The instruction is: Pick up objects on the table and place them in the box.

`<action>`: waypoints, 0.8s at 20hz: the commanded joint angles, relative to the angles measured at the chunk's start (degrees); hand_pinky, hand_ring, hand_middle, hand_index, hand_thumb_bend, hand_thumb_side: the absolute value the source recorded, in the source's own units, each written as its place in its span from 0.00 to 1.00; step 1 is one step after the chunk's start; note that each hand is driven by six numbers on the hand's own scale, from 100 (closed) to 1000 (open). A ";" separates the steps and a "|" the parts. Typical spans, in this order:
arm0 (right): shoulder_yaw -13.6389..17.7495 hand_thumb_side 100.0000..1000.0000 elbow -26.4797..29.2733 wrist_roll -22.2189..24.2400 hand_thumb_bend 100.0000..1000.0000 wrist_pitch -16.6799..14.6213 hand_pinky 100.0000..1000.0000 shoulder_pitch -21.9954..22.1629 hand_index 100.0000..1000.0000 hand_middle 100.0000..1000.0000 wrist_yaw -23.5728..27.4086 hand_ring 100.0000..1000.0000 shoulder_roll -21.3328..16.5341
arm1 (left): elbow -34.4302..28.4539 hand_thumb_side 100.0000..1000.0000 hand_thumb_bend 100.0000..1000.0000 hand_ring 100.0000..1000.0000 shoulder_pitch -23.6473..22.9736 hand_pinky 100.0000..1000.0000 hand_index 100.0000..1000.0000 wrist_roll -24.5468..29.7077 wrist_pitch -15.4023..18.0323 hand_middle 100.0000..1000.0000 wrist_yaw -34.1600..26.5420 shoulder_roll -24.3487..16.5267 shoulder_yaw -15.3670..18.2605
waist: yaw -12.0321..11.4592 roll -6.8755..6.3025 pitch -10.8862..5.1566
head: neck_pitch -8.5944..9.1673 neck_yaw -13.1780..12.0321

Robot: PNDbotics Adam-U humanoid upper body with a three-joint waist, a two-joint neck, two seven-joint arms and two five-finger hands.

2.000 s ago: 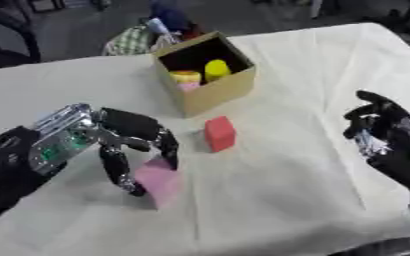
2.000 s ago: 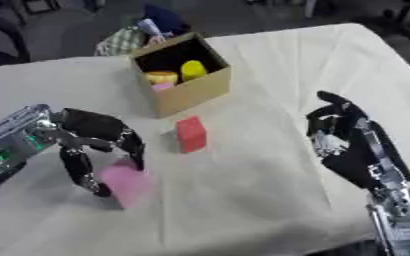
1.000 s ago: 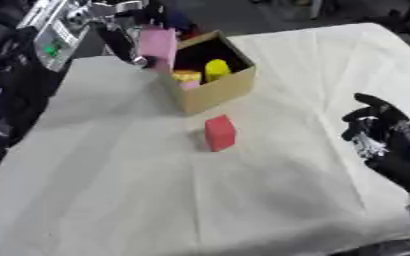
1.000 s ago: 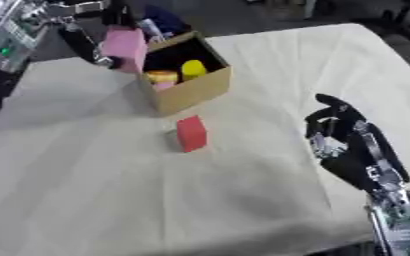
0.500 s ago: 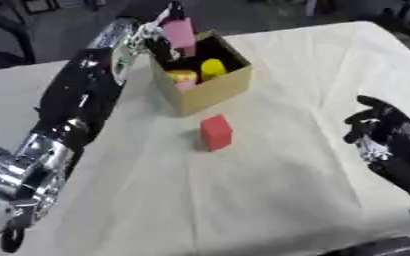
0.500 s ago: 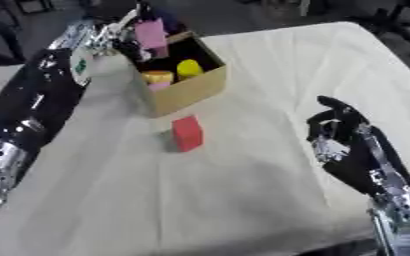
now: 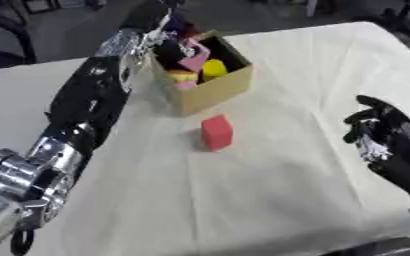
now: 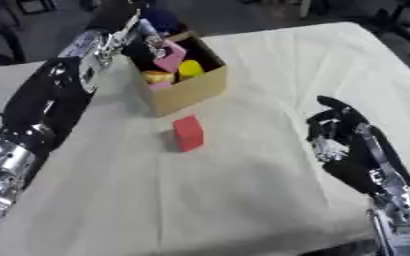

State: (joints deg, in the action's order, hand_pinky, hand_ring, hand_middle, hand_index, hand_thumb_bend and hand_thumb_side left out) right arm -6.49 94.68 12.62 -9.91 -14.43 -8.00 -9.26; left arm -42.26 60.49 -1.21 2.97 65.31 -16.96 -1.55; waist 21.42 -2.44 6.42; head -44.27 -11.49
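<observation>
An open cardboard box [image 7: 207, 89] stands at the back of the cloth-covered table, with a yellow piece [image 7: 214, 67] and other small things inside. My left arm stretches up the left side. Its hand [image 7: 167, 49] hangs over the box's left rim, fingers opened, letting go of a tilted pink block [image 7: 194, 54] that sits within the box opening. A red block [image 7: 216, 132] stands on the cloth just in front of the box. Low at the right edge, my right hand [image 7: 380, 134] is held idle, with relaxed fingers and nothing in it.
Something blue [image 7: 177, 22] lies just behind the box. The table's far edge [image 7: 287, 29] runs close behind it, with dark floor and chair legs beyond. Bare white cloth [image 7: 270, 190] stretches between the red block and my right hand.
My left hand has carried the pink block from the near left of the table up to the box and lowered it into the opening. The right hand has stayed in place.
</observation>
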 commanded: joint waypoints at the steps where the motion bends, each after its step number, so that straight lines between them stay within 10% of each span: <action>1: 0.23 0.36 0.63 0.08 0.00 -0.10 0.51 -0.71 0.89 0.57 0.15 0.48 -0.08 | -2.82 0.40 0.48 0.71 1.01 0.74 0.94 -0.63 1.06 0.78 -2.57 -2.21 -0.24 | -0.15 1.22 -0.29 | 0.16 0.00; 7: 0.70 0.37 0.76 -0.29 0.00 -0.11 0.51 -0.65 0.89 0.57 -0.02 0.48 -0.36 | -11.61 0.30 0.45 0.65 -0.27 0.73 0.88 6.14 10.71 0.71 -12.56 -6.55 -5.01 | -0.74 0.88 -0.47 | 0.16 0.60; 16: 1.07 0.37 0.88 -1.05 0.00 -0.16 0.51 -0.61 0.89 0.57 -0.42 0.48 -0.66 | -21.83 0.13 0.57 0.74 -2.03 0.79 0.91 40.19 24.69 0.80 -20.58 -11.64 -16.46 | -1.13 0.42 -0.82 | 0.16 0.91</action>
State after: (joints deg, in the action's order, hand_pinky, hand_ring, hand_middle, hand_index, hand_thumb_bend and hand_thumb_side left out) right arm -5.71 94.68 11.90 -9.99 -14.40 -8.16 -9.29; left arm -62.46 57.49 34.81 26.50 45.44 -26.79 -17.04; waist 20.31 -2.44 6.42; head -44.28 -10.68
